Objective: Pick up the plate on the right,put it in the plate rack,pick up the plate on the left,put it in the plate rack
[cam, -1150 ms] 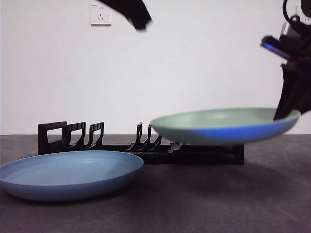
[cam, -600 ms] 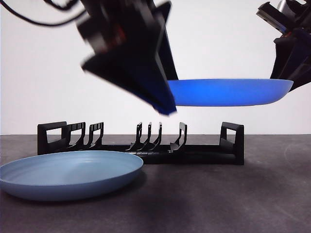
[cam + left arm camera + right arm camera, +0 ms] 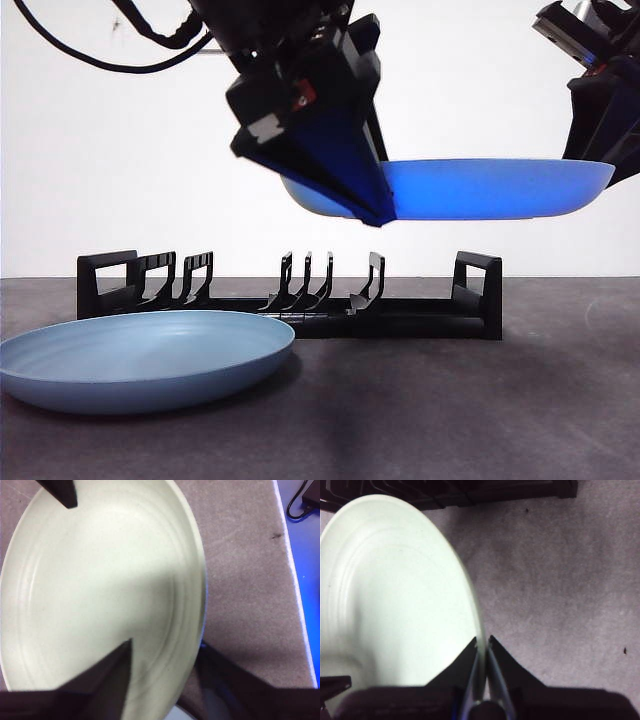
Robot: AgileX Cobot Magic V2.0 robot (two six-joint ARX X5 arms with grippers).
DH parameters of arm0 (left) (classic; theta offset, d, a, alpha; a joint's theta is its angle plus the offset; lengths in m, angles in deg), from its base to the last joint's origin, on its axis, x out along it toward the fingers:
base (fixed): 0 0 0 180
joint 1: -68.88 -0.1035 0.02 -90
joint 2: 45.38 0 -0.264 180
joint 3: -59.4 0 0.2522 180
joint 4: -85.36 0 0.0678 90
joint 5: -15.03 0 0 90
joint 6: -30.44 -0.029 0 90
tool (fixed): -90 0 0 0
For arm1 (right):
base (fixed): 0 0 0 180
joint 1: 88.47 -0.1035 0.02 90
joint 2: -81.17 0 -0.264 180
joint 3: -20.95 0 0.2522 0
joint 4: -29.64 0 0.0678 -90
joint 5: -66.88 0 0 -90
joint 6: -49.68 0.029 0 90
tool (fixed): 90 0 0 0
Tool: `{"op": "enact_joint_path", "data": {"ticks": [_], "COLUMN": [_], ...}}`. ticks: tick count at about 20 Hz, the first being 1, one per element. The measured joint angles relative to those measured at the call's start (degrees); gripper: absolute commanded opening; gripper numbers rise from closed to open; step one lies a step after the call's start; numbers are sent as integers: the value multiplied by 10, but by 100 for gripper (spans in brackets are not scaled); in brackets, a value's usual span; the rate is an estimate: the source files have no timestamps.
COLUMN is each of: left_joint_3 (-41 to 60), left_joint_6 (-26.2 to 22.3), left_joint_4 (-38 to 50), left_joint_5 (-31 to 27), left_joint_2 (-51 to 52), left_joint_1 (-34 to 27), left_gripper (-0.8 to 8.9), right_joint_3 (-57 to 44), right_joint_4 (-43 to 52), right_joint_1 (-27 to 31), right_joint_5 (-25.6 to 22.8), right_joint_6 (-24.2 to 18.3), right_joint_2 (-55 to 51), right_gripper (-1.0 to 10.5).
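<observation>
The pale green plate [image 3: 500, 188] hangs flat and level in the air in front of the plate rack [image 3: 300, 300], its rim pinched by the right claw [image 3: 482, 647] while the left claw [image 3: 165, 655] straddles the opposite rim, jaws spread, so it must tip upright.

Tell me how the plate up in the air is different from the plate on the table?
The lifted plate hangs level in front of the plate rack; the blue plate lies on the table. The right gripper pinches the lifted plate's rim, with the left gripper at its other edge; nothing touches the blue plate. The lifted plate is pale green inside. Both are round and shallow.
</observation>
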Motion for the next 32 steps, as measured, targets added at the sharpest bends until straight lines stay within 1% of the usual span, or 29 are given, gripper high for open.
{"op": "enact_joint_path", "data": {"ticks": [1,3,6,8,10,11,14,15,16,19,20,21,23,25,27,28,29,32], "left_joint_3": [0,0,0,0,0,0,0,0,0,0,0,-5,-33,-77,-107,-114,-115,-115], "left_joint_6": [0,0,-20,-24,-28,-28,-25,-17,-10,17,34,54,115,180,237,263,287,358], "left_joint_4": [-3,-9,-16,-16,-14,-14,-10,-12,-11,-10,-8,-10,-12,-7,-3,-2,4,37], "left_joint_5": [2,14,24,25,24,25,25,19,14,12,12,14,17,30,76,110,147,289], "left_joint_2": [0,0,-1,0,0,0,0,0,0,0,0,0,0,3,20,30,40,45], "left_joint_1": [0,0,2,3,3,3,3,3,1,-2,-5,-11,-37,-76,-125,-155,-192,-326], "left_gripper": [-12,-9,-9,-9,-9,-9,-9,-9,-9,-9,-9,-9,-9,-9,-9,-9,-9,-9], "right_joint_3": [0,0,2,2,2,2,2,2,2,2,2,2,3,4,4,4,4,4], "right_joint_4": [1,1,5,4,5,4,19,27,33,96,126,155,199,215,216,215,215,215], "right_joint_1": [0,0,0,-1,-1,-1,0,0,2,9,11,11,11,11,12,12,12,12], "right_joint_5": [0,0,0,-2,-1,-1,5,4,3,-1,-13,-37,-99,-142,-172,-180,-182,-182], "right_joint_6": [0,0,-3,-5,-5,-5,-5,-5,-5,-3,2,6,13,15,16,17,17,17], "right_joint_2": [0,0,0,0,0,0,-6,-14,-22,-67,-90,-112,-150,-170,-174,-172,-171,-171], "right_gripper": [-16,-15,-12,-11,16,44,240,278,284,284,283,281,281,281,281,280,280,280]}}
